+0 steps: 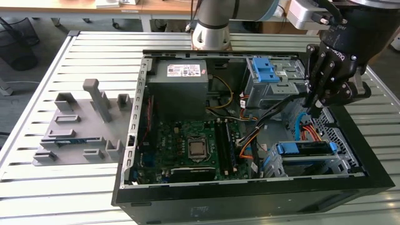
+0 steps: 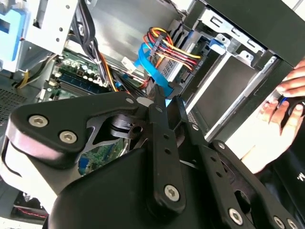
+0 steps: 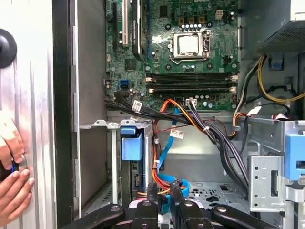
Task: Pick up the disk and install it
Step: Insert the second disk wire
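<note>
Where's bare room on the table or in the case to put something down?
Free: slatted table in front of the grey fixture, and the strip at the exterior view's right of the case. Crowded: cables between motherboard and drive bay, where the gripper hangs.

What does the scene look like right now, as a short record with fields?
computer case: open, lying on the slatted table
gripper: over the case's drive-cage corner, beside a blue cable
disk: blue-framed, sitting in the lower drive cage, clear of the gripper
hand: a person's, over the slatted table beside the case
grey fixture: on the table, to the exterior view's left of the case
</note>
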### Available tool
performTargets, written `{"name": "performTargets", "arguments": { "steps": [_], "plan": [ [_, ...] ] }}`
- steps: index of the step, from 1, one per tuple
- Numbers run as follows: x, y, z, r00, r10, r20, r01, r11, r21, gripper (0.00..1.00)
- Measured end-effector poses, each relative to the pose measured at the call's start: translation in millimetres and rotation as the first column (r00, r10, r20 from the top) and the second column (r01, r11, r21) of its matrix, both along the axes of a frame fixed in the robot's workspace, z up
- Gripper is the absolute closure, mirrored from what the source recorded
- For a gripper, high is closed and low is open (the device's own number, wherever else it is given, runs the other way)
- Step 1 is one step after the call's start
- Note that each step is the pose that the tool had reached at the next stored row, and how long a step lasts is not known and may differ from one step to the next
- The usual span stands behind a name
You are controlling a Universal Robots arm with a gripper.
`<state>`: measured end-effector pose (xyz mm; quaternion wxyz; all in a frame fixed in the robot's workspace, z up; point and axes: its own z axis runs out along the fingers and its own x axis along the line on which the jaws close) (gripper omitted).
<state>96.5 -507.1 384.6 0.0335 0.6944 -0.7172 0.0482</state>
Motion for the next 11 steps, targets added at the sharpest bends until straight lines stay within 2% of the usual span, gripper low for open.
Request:
{"name": "performTargets", "arguments": {
  "steps": [5, 11],
  "plan": [
    [0.0, -0.1, -2.9, 1.0000, 0.000, 0.0000, 0.000, 0.9992, -0.0389, 0.75],
    [0.1, 0.0, -7.6, 1.0000, 0.000, -0.0001, 0.000, 0.9975, -0.0708, 0.75]
  ]
}}
